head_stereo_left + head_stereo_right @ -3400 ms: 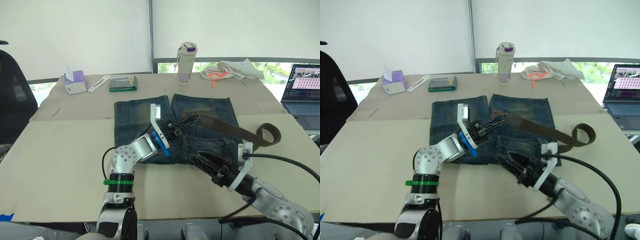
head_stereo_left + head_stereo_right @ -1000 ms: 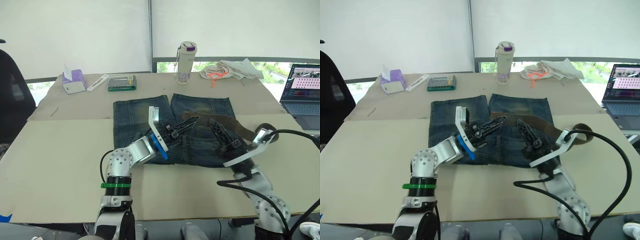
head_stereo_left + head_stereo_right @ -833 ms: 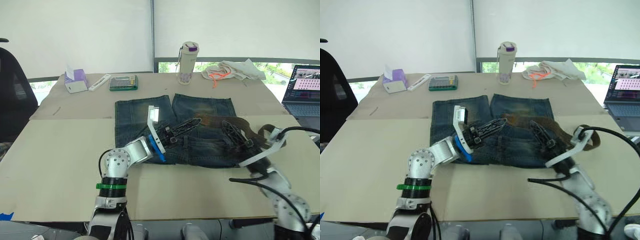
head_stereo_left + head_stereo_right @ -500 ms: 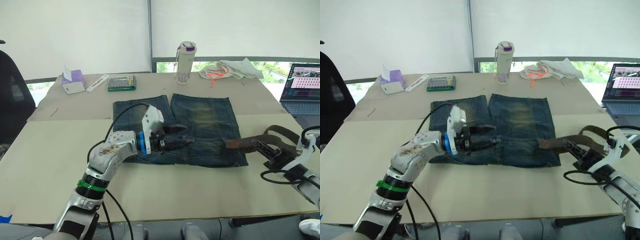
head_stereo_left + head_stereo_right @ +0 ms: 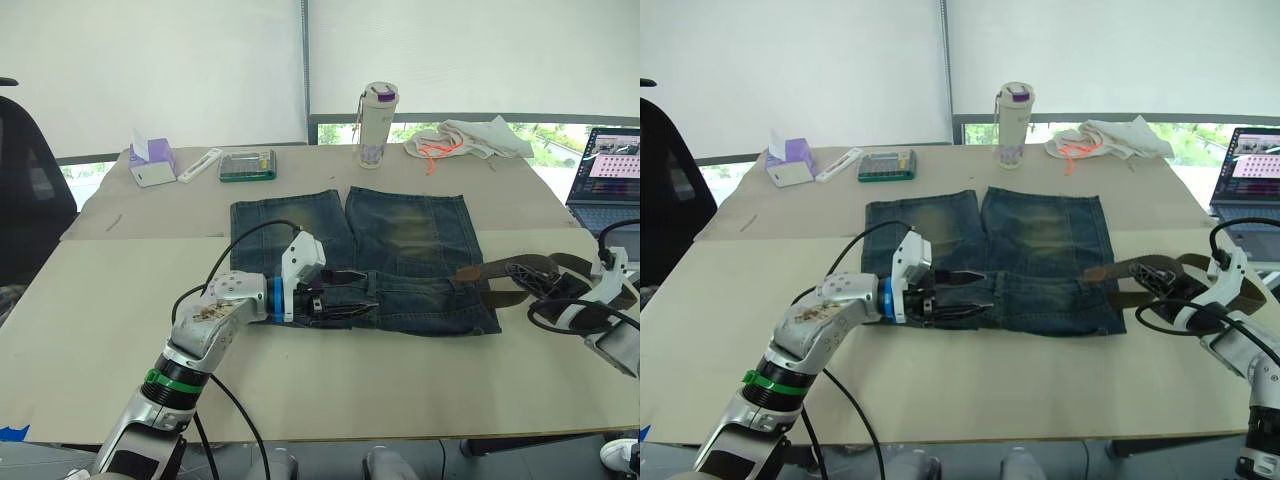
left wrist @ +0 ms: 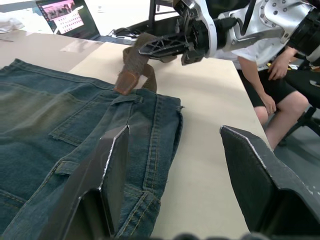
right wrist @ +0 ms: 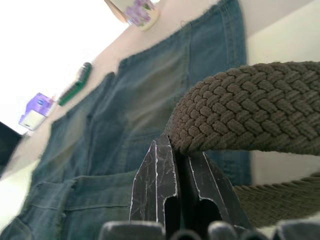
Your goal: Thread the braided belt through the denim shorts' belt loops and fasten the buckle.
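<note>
While braided belt (image 5: 520,271) is being pinched by pressed-together right fingers (image 7: 172,172) just off denim shorts (image 5: 400,240), left fingers (image 6: 117,165) are being held spread over waistband. Threading judged not begun; belt tip needing to be fed into nearest loop.

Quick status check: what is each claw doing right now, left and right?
Left claw: open, holding nothing, fingers spread over the denim shorts at the waistband.
Right claw: closed on the braided belt.

braided belt (image 5: 520,270) right of denim shorts (image 5: 400,250) on table (image 5: 110,300)
</note>
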Action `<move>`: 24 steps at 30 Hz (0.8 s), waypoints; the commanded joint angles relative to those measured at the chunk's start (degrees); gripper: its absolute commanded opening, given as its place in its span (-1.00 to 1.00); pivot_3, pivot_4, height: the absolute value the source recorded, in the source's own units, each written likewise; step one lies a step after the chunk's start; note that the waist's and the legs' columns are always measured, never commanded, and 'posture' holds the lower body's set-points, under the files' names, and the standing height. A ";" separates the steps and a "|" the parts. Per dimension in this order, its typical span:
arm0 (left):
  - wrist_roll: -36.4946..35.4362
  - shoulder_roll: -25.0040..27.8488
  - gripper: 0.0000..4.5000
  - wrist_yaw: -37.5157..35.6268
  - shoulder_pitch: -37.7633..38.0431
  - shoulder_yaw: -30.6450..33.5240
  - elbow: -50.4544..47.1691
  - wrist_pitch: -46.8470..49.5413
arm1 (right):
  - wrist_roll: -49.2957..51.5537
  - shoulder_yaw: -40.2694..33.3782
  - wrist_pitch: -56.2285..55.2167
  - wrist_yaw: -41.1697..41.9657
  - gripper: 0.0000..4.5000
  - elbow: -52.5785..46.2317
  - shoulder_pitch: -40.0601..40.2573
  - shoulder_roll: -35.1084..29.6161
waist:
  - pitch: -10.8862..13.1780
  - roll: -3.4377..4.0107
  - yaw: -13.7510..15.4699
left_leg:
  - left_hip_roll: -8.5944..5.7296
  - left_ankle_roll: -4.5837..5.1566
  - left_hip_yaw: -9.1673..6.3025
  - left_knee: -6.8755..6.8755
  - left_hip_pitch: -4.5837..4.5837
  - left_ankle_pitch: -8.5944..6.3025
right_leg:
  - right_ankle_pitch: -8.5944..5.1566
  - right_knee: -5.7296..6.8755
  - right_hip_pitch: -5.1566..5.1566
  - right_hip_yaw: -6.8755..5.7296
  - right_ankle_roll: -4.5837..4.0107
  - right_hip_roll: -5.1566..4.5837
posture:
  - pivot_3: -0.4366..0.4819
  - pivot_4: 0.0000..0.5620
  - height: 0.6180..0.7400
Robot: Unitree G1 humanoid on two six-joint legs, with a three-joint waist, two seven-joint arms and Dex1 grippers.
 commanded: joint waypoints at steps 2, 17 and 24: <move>-0.19 0.21 0.36 -0.10 -0.21 1.65 -0.98 -0.10 | -2.29 -1.21 1.46 1.71 -1.00 0.76 -2.44 -2.65 | -0.02 0.03 -0.10 | 0.00 0.00 0.01 0.00 0.01 0.00 | 0.00 0.02 0.00 0.01 0.00 0.00 | -0.05 -0.47 1.00; 1.71 0.79 0.36 0.53 0.46 1.07 -3.61 -0.66 | -7.22 1.56 7.49 5.44 -1.00 -0.56 -3.69 -2.55 | -0.10 0.17 -0.12 | 0.02 0.00 0.00 0.00 0.03 0.00 | 0.00 0.04 0.00 0.01 0.00 0.03 | -0.05 -0.47 1.00; 2.05 0.68 0.36 1.16 0.70 1.11 -3.33 -0.75 | -9.01 2.77 9.94 2.54 -1.00 -0.17 -5.53 1.31 | -0.12 0.20 -0.28 | 0.04 0.00 0.00 -0.01 0.05 0.00 | 0.00 0.05 0.00 0.00 -0.01 0.05 | -0.05 -0.47 1.00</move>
